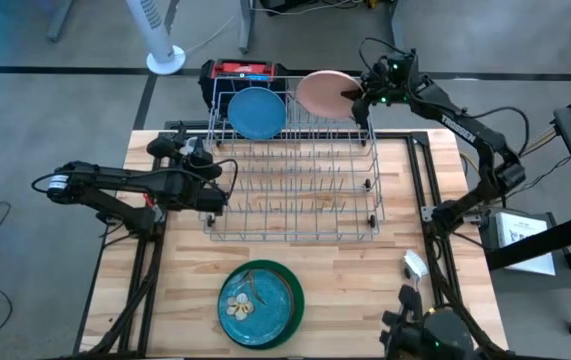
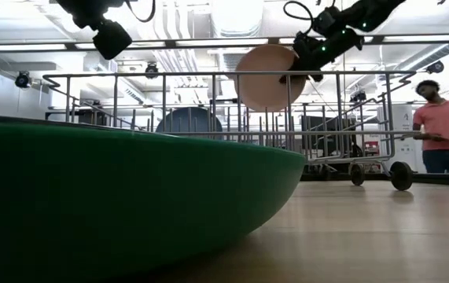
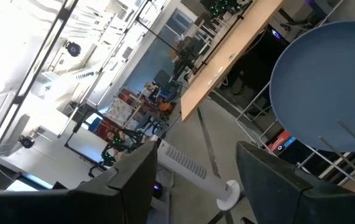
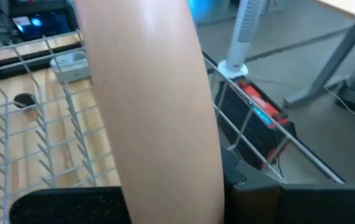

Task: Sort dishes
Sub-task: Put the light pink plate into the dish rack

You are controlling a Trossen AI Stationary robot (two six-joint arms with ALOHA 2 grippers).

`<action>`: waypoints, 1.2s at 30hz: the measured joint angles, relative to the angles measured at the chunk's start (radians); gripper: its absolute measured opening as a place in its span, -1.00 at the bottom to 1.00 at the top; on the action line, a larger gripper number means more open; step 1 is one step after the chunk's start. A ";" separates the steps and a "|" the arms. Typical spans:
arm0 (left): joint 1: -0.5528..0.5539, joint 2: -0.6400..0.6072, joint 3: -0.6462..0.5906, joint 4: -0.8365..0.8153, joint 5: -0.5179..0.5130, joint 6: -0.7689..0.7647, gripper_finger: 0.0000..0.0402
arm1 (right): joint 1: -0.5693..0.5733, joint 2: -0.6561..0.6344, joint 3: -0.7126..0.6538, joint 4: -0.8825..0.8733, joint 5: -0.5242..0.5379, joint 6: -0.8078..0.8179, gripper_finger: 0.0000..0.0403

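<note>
A pale pink plate (image 1: pixel 323 94) stands on edge over the far right corner of the grey wire rack (image 1: pixel 295 180), with my right gripper (image 1: pixel 363 97) shut on it. In the low view the pink plate (image 2: pixel 265 77) is level with the rack's top rail. A light blue plate (image 1: pixel 256 112) stands upright in the rack's far left slots. A green plate (image 1: pixel 260 303) lies flat on its base near the table's front edge. My left gripper (image 1: pixel 215 188) hovers open and empty at the rack's left side, pointing past the blue plate's left. My right gripper pinches the pink plate's rim (image 4: pixel 165 168) between its two fingers, one on each face, at the plate's right side (image 1: pixel 349 96). The fingers come from the table's right, slanting a little down. The plate is on edge; whether it touches the wires, I cannot tell.
A white-headed brush (image 1: pixel 414 265) lies at the table's right side. A red and black box (image 1: pixel 240 72) sits beyond the rack's far edge. A person (image 2: pixel 440 126) stands in the room behind the table. Bare wood shows between the rack and the green plate.
</note>
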 joint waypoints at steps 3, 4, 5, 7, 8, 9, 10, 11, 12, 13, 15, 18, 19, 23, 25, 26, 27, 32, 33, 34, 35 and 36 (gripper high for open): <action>0.002 0.000 0.001 0.000 0.000 0.000 0.04 | -0.015 0.024 0.002 0.013 -0.037 -0.019 -0.87; 0.003 0.000 0.001 0.000 0.000 0.000 0.04 | -0.018 0.032 0.002 0.011 -0.038 -0.031 -0.87; 0.003 0.000 0.001 0.000 0.000 0.000 0.04 | -0.022 0.040 0.002 0.011 -0.038 -0.045 -0.87; 0.004 0.000 0.001 0.000 0.000 0.000 0.04 | -0.028 0.053 0.002 0.011 -0.039 -0.077 -0.87; 0.004 0.000 0.001 0.000 0.000 -0.001 0.04 | -0.031 0.059 0.002 0.012 -0.042 -0.088 -0.87; 0.004 0.000 0.001 0.000 0.000 -0.003 0.04 | -0.032 0.067 0.003 0.011 -0.042 -0.095 -0.87; 0.004 0.000 0.001 0.001 0.000 -0.009 0.04 | -0.032 0.075 0.005 0.009 -0.043 -0.100 -0.87; 0.004 0.000 0.001 0.001 0.000 -0.018 0.04 | -0.032 0.082 0.007 0.005 -0.042 -0.105 -0.87; 0.004 0.000 0.001 0.003 0.000 -0.025 0.04 | -0.032 0.086 0.008 -0.002 -0.042 -0.112 -0.87; 0.003 0.000 0.001 0.004 0.000 -0.031 0.04 | -0.033 0.091 0.009 -0.005 -0.043 -0.122 -0.87; 0.004 0.000 0.001 0.005 0.000 -0.044 0.04 | -0.033 0.098 0.010 0.001 -0.043 -0.135 -0.87; 0.004 0.000 0.001 0.016 0.000 -0.049 0.04 | -0.037 0.111 0.010 -0.001 -0.043 -0.152 -0.87; 0.004 0.000 0.001 0.021 0.000 -0.049 0.04 | -0.038 0.115 0.010 -0.005 -0.043 -0.156 -0.87; 0.004 0.000 0.001 0.033 0.000 -0.049 0.04 | -0.046 0.132 0.010 -0.005 -0.043 -0.161 -0.87; 0.004 0.000 0.001 0.038 0.001 -0.049 0.04 | -0.052 0.144 0.010 -0.013 -0.041 -0.161 -0.87; 0.004 0.000 0.001 0.038 0.000 -0.049 0.04 | -0.052 0.149 0.010 -0.016 -0.036 -0.161 -0.87; 0.004 0.000 0.001 0.038 0.000 -0.049 0.04 | -0.054 0.154 0.010 -0.019 -0.036 -0.161 -0.87; 0.004 0.000 0.001 0.038 0.001 -0.049 0.04 | -0.054 0.178 0.010 -0.032 -0.035 -0.160 -0.87; 0.004 0.000 0.001 0.038 0.001 -0.049 0.04 | -0.053 0.183 0.010 -0.033 -0.035 -0.159 -0.87; 0.003 0.000 0.001 0.038 0.001 -0.049 0.04 | -0.053 0.187 0.010 -0.036 -0.035 -0.159 -0.87; 0.003 0.000 0.001 0.038 0.001 -0.049 0.04 | -0.053 0.191 0.010 -0.040 -0.035 -0.159 -0.87; 0.004 0.000 0.001 0.038 0.001 -0.049 0.04 | -0.053 0.196 0.010 -0.044 -0.035 -0.159 -0.87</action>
